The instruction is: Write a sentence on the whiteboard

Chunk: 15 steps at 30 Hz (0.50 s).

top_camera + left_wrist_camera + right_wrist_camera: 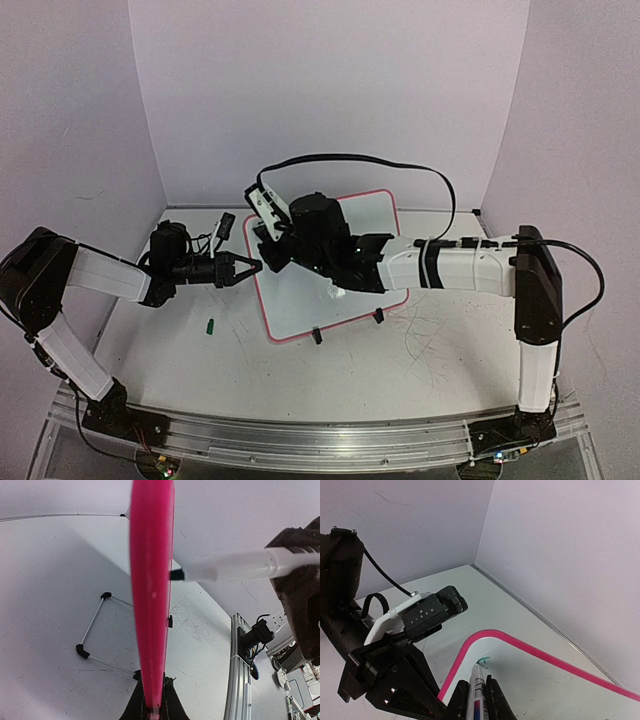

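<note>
I've got my left gripper (252, 267) clamped on the whiteboard (372, 215) rim, right gripper (476, 701) squeezing the marker (477, 679), tip against the whiteboard near its corner.

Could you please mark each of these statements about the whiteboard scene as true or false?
1. The left gripper is shut on the whiteboard's pink rim. True.
2. The right gripper is open and empty. False: it is shut on a marker.
3. The small green piece lies on the whiteboard. False: it lies on the table, left of the board and apart from it.
4. The marker's tip is at the board near one of its rounded corners. True, as the right wrist view shows.
</note>
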### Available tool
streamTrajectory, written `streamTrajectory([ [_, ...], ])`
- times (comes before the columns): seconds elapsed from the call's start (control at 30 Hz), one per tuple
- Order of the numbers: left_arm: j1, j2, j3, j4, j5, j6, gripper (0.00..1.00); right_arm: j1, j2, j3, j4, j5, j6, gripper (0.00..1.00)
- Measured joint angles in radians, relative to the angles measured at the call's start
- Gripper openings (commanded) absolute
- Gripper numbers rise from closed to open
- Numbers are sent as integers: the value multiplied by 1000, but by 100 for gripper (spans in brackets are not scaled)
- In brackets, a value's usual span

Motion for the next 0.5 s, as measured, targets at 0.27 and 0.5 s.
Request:
streamTrajectory([
  [0.27,1,0,0,-3,0,3,0,7,-1,-17,1,3,4,0],
  [0.5,1,0,0,-3,0,3,0,11,-16,-46,2,30,12,0],
])
